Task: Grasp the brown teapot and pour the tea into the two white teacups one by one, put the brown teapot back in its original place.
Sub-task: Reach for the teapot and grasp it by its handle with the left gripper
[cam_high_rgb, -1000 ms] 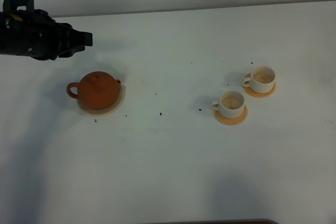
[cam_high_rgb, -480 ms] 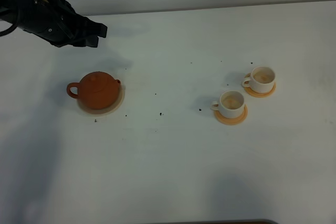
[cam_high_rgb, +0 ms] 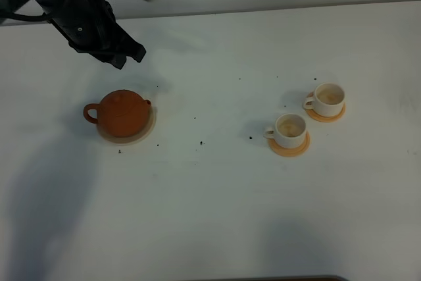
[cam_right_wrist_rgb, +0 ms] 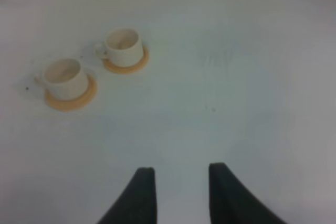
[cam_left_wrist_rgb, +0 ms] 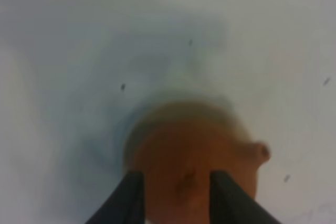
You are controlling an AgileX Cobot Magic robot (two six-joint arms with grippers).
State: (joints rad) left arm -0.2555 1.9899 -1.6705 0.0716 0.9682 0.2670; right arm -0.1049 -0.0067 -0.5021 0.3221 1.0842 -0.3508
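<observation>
- Left tool (cam_high_rgb: 131, 57) hangs above the desk (cam_high_rgb: 210, 215) near its far-left corner, jaws partly spread and gripping nothing.
- Just in front of it, the brown teapot (cam_high_rgb: 122, 113) sits upright on its cream saucer (cam_high_rgb: 148, 129), with its loop handle (cam_high_rgb: 90, 111) turned to the desk's left edge.
- Right tool (cam_right_wrist_rgb: 181, 174), likewise parted and empty, faces the front cup (cam_high_rgb: 291, 129) and rear cup (cam_high_rgb: 327, 99), which stand on orange coasters toward the right edge.
- The step in hand appears to be the reach for the grasp. The next move likely calls for lowering the left tool and closing squarely on the teapot without tipping it.
</observation>
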